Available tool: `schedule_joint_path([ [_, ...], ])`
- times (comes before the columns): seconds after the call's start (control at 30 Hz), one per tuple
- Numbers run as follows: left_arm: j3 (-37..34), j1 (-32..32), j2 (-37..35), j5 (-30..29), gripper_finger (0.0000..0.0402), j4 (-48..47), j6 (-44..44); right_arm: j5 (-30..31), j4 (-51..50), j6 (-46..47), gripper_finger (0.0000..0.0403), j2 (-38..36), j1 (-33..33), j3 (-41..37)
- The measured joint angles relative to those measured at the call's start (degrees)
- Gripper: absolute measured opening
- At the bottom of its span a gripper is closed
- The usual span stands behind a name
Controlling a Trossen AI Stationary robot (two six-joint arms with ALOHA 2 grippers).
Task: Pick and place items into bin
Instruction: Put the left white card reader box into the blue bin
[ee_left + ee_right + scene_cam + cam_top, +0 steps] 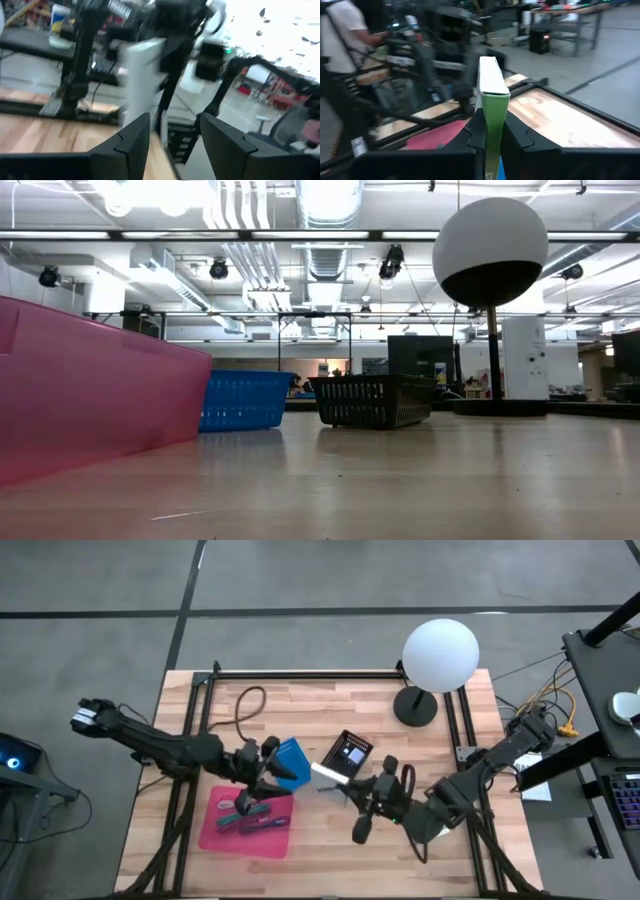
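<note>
My right gripper (347,783) is over the table's middle, shut on a narrow green-and-white box (491,95), whose white end (327,772) points toward the left arm. My left gripper (266,776) hangs open between the blue basket (291,762) and the pink bin (214,830). Its fingers (131,142) face the box without touching it. Purple and teal pens (246,816) lie in the pink bin. Neither gripper shows in the low view. My right gripper pinches the box between its two fingers (479,131) at the green end (492,127), one finger on each broad face. The fingers come level from the table's right side. The box sticks out beyond the fingertips with its white end (488,70) farthest out, lifted clear of the table.
A black mesh basket (350,751) sits just beyond the right gripper and beside the blue basket. A white globe lamp (438,655) stands on its dark base (415,706) at the far right. A dark cable (248,705) loops on the far left. Bare wood lies along the near edge (330,860).
</note>
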Motion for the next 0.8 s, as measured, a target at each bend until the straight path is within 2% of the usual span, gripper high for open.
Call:
schedule_joint_path([
  [0.2,-0.4,0.8,3.6,0.1,0.0160,5.6,-0.1,-8.1,4.7,-3.6,0.0015,0.0,-0.1,-0.1],
  [0.8,0.1,1.0,11.1,4.7,0.0156,14.9,-2.9,-10.9,5.5,-4.1,0.0015,0.0,-1.1,-0.2],
])
